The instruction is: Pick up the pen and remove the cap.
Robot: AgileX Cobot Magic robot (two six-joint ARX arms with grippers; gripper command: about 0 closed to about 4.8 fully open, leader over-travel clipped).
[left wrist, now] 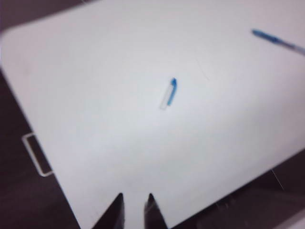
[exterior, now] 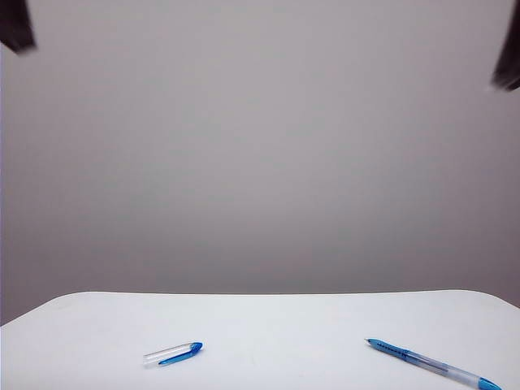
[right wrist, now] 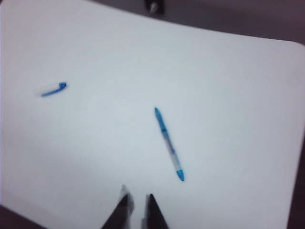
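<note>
The pen (exterior: pixel 431 365) lies uncapped on the white table (exterior: pixel 268 317) at the front right, its pointed tip toward the middle. The cap (exterior: pixel 173 353), clear with a blue tip and clip, lies apart from it at the front left. Both arms are raised high; only dark blurred pieces show in the exterior view's top corners, the left arm (exterior: pixel 16 24) and the right arm (exterior: pixel 508 57). My left gripper (left wrist: pixel 135 196) hangs well above the cap (left wrist: pixel 168 93), fingers drawn nearly together, nothing between them. My right gripper (right wrist: pixel 138 195) is likewise drawn together and empty, high above the pen (right wrist: pixel 168 143).
The table's rounded far edge meets a plain grey wall. A white rectangular outline (left wrist: pixel 35 155) shows on the dark floor beside the table's edge. A small dark fitting (right wrist: pixel 153 6) sits just past the table's edge.
</note>
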